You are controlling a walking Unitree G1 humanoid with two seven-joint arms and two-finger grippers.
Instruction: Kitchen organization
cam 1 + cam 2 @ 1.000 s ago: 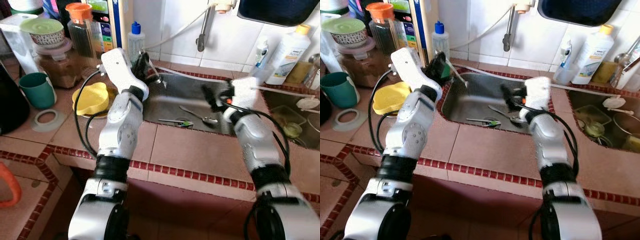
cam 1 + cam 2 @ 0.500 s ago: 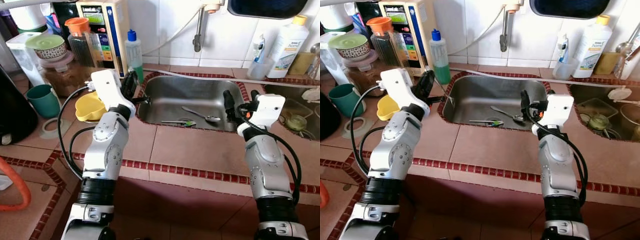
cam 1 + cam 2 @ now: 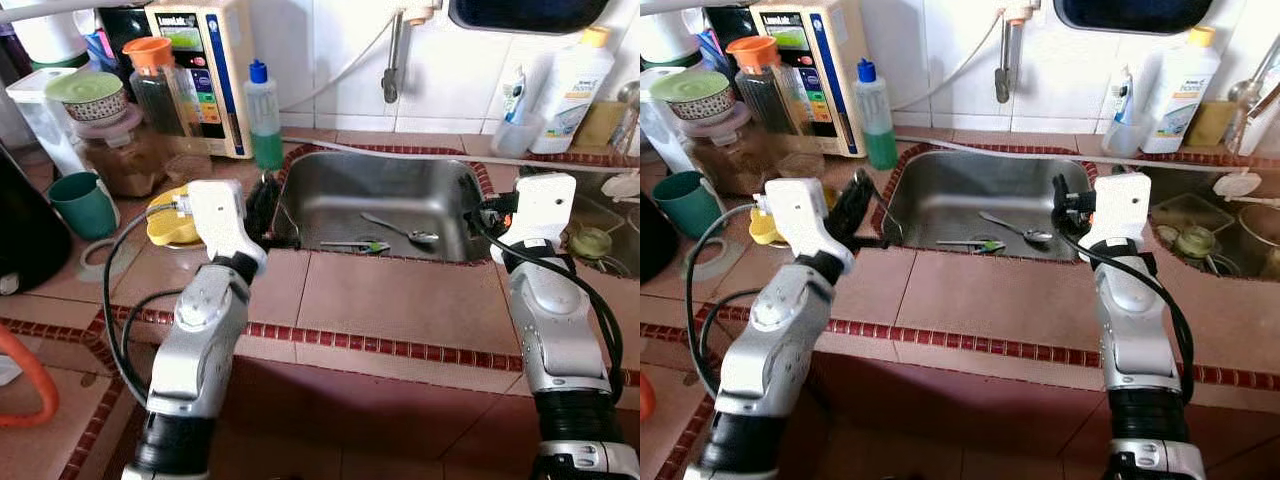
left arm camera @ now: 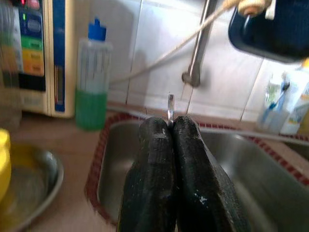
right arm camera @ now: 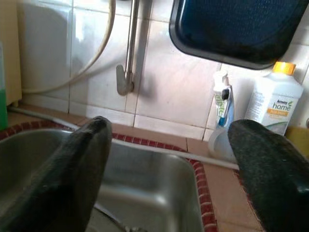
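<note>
The counter (image 3: 400,300) is showing terracotta tiles edged with a band of small dark red ones, and the steel sink (image 3: 385,190) is gleaming grey. The wall (image 3: 330,50) is shining white. A clear bottle (image 3: 263,115) is wearing a blue cap over green liquid; a white bottle (image 3: 572,90) is carrying an orange cap. A jar (image 3: 160,85) is topped in orange, a mug (image 3: 80,200) is looking teal, and a dish (image 3: 165,215) is glowing yellow. Both silver arms are ending in black fingers (image 4: 157,183), and a patterned bowl (image 3: 92,95) is bearing a pale green lid.
</note>
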